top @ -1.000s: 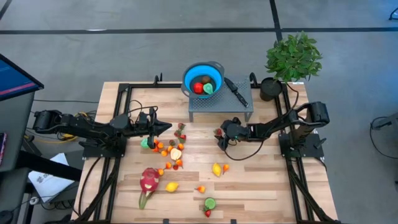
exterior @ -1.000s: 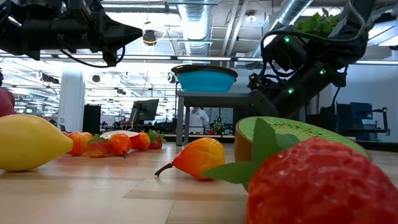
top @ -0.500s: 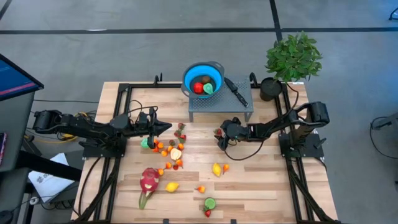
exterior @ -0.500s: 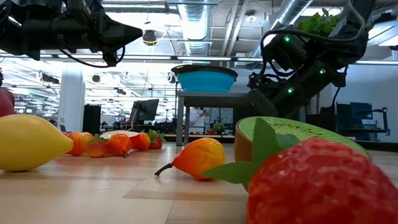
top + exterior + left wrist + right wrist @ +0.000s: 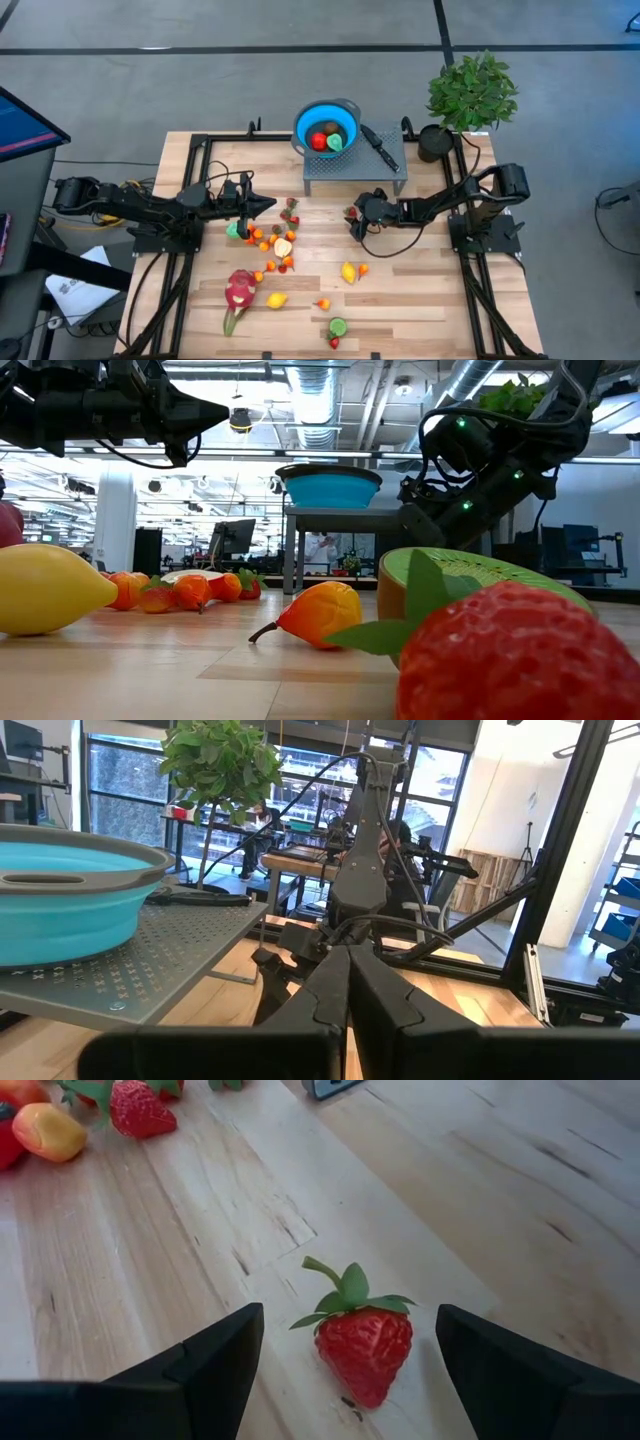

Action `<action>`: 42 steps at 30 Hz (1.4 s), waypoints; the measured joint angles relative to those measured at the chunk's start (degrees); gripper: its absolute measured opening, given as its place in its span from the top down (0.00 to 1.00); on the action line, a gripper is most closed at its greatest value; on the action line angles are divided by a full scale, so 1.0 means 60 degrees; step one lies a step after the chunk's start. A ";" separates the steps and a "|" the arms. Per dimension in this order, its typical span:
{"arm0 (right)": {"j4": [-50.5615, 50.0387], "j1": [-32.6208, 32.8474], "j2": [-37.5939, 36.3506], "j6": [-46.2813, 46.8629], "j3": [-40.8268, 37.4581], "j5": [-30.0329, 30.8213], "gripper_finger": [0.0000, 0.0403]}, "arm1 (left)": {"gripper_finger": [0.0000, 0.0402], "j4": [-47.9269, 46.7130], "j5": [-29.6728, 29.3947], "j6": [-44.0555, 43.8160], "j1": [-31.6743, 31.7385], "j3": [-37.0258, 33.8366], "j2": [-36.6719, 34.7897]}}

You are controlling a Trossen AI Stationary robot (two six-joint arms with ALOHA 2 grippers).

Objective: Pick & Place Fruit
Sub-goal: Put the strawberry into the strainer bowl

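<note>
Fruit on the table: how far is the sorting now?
Done: a few fruits lie in the blue bowl. In hand: the open right gripper brackets a strawberry on the table, not gripped yet. Left: many small fruits and the dragon fruit. The left gripper waits shut.

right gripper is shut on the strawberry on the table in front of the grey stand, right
Not quite. In the right wrist view the right gripper is open, its fingers either side of the strawberry without touching it. The strawberry does lie on the table in front of the grey stand.
</note>
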 joint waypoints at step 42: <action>-0.0225 0.0007 0.0007 0.0233 -0.0004 0.0339 0.28 | 1.00 -0.0003 -0.0002 0.0001 0.0001 0.0000 0.0000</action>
